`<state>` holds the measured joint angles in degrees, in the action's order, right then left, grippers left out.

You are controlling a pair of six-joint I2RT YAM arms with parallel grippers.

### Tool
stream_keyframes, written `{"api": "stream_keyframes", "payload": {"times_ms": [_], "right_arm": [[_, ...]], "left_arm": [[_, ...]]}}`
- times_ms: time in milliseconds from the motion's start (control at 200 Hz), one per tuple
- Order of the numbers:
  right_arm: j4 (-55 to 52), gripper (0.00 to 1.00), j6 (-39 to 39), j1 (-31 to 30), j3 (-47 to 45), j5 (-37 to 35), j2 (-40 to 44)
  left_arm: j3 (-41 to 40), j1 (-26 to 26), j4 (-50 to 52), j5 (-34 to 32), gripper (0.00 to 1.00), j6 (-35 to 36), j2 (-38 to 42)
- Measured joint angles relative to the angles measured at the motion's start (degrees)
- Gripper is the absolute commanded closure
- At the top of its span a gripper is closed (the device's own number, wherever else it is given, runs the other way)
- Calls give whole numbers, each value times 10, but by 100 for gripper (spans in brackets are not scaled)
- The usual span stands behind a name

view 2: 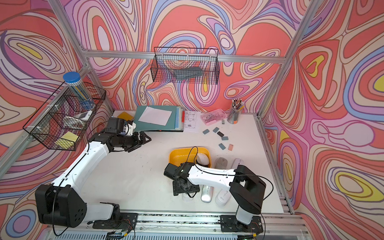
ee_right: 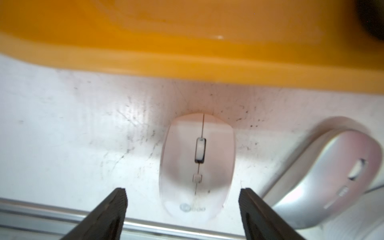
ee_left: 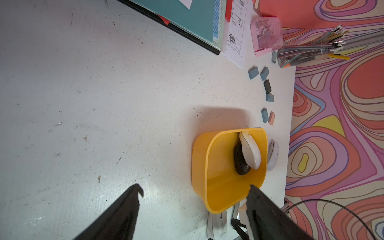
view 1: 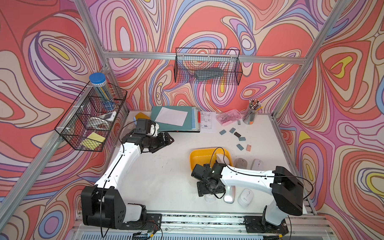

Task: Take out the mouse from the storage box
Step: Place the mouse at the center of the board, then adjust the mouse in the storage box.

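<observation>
1. The right fingers (ee_right: 116, 207), dark and ribbed, stand spread wide, gripping nothing; a glossy white mouse (ee_right: 197, 164) lies flat on the scuffed tabletop (ee_right: 83, 135) between their tips; a curved silver mouse (ee_right: 332, 176) rests beside it.
2. Just beyond, the smooth yellow storage box (ee_left: 199, 162), round-cornered plastic, holds a cream mouse (ee_left: 249, 149) overlapping a black mouse (ee_left: 239, 164).
3. Farther back, the left fingers (ee_left: 124, 212) gape apart, empty, above the tabletop.

Back of counter (view 1: 158, 172): teal folder stack (view 1: 158, 111) with white sheet (view 1: 173, 116) on top, pink case (view 1: 229, 117), pen cup (view 1: 251, 115). Erasers (view 1: 222, 132) scattered nearby. Wire baskets (view 1: 230, 71) on walls.
</observation>
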<state>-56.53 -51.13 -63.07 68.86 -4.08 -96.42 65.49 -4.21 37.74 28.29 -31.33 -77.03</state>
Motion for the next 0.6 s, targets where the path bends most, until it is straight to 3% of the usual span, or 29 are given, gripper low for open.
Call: {"api": "stream_keyframes", "payload": {"times_ms": [120, 220, 441, 596], "right_arm": [[-59, 15, 35, 9, 112, -54, 38], [-77, 15, 89, 50, 176, -93, 46], [-78, 16, 229, 187, 197, -130, -45], [-54, 17, 289, 244, 197, -119, -94]], "left_arm": [[0, 0, 0, 0, 15, 0, 0], [0, 0, 0, 0, 15, 0, 0], [0, 0, 0, -3, 16, 0, 0], [0, 0, 0, -4, 16, 0, 0]]}}
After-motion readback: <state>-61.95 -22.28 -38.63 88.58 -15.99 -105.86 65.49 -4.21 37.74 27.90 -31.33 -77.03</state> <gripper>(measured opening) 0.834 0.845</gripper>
